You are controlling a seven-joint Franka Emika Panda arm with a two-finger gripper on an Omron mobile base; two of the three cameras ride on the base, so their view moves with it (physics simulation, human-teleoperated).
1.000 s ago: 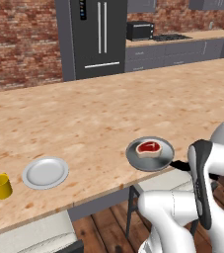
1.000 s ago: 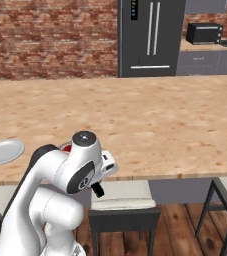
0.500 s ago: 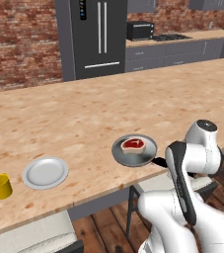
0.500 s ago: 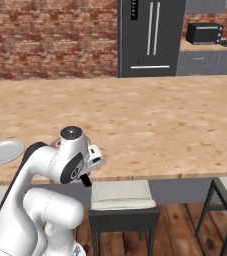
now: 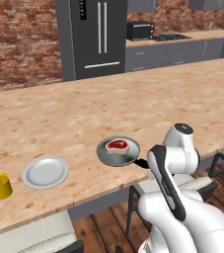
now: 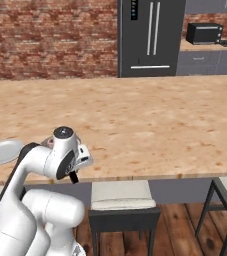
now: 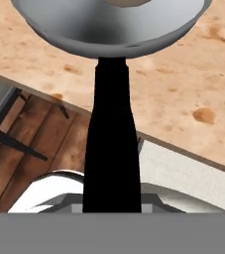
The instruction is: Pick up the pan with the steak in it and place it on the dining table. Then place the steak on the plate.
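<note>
The grey pan (image 5: 117, 152) hangs just above the dining table (image 5: 84, 113) near its front edge, level, with the red steak (image 5: 117, 145) lying in it. Its black handle (image 5: 142, 163) points back toward the arm. In the hand view the handle (image 7: 110, 144) runs straight down from the pan bowl (image 7: 109, 25) into my gripper (image 7: 111, 204), which is shut on it. From the right base view the hand (image 6: 77, 164) sits at the table edge with the handle tip poking out below. The light grey plate (image 5: 45, 172) lies empty on the table, left of the pan.
A yellow cup (image 5: 1, 186) stands at the table's front left, beyond the plate. Stools (image 6: 120, 196) are tucked under the table's front edge, one more at the right (image 6: 225, 195). A dark fridge (image 5: 96, 34) and grey cabinets line the back wall.
The arm has carried the pan with the steak leftward along the table's front edge, closer to the plate. The plate and cup have not moved.
</note>
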